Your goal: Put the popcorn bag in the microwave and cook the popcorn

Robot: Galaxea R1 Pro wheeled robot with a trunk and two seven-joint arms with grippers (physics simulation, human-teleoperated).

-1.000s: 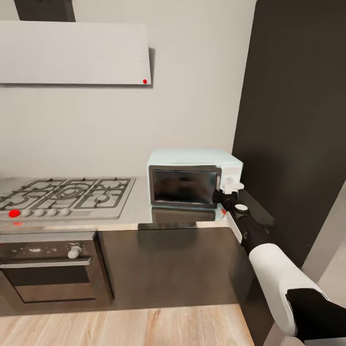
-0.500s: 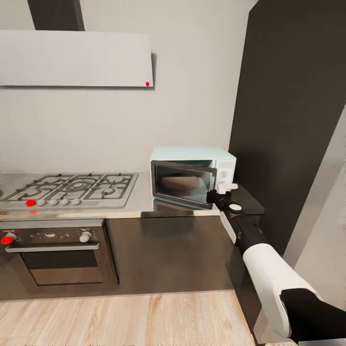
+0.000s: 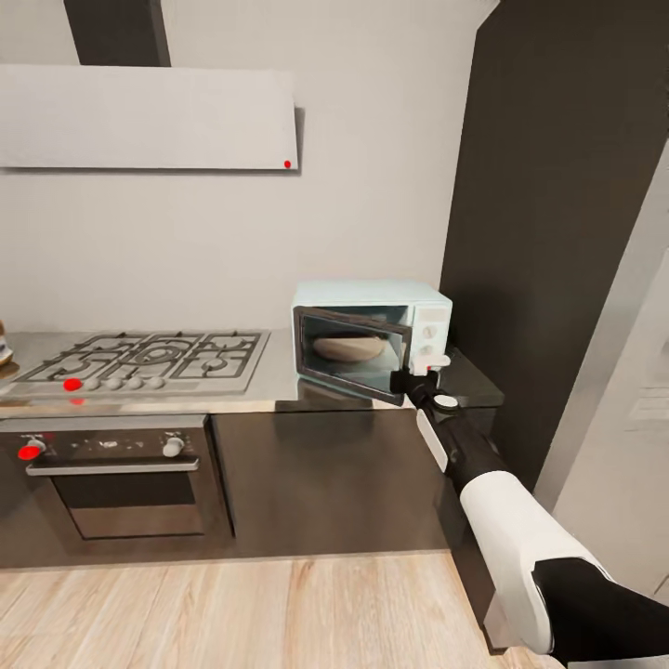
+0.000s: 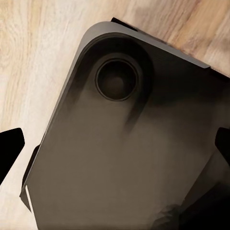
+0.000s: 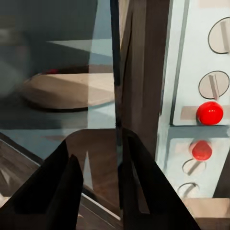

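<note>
The right gripper (image 3: 406, 382) sits at the free edge of the microwave door (image 3: 354, 358), and in the right wrist view its two dark fingers (image 5: 62, 191) stand either side of that thin edge with the glass between them, so the jaws look closed on the door, though whether the pads truly press on it I cannot tell. That hold makes sense for swinging the door on its hinge: the arm reaches out long and low from the robot's right, level with the door's lower corner. The door stands partly open, angled out from the microwave (image 3: 373, 333), and through the gap a round tan turntable (image 3: 349, 348) shows in a pale cavity with nothing on it. Just beside the door edge is the white control panel (image 5: 201, 62) with its knobs and a red light (image 5: 210, 112), near enough that the fingers must keep off it. The microwave stands on the countertop (image 3: 274, 386) a little to the left of the dark tall cabinet (image 3: 557, 214), with the gas hob (image 3: 149, 358) to its left and an oven (image 3: 116, 483) under that. The popcorn bag is not to be found near the microwave; a small tan shape at the far left edge of the countertop could be it, but it is too cropped to say. The left wrist camera looks down on a dark rounded panel (image 4: 124, 143) over wooden floor (image 4: 33, 57), with dark fingertips at the edges well apart, so the left gripper (image 4: 115, 153) is spread and idle.
</note>
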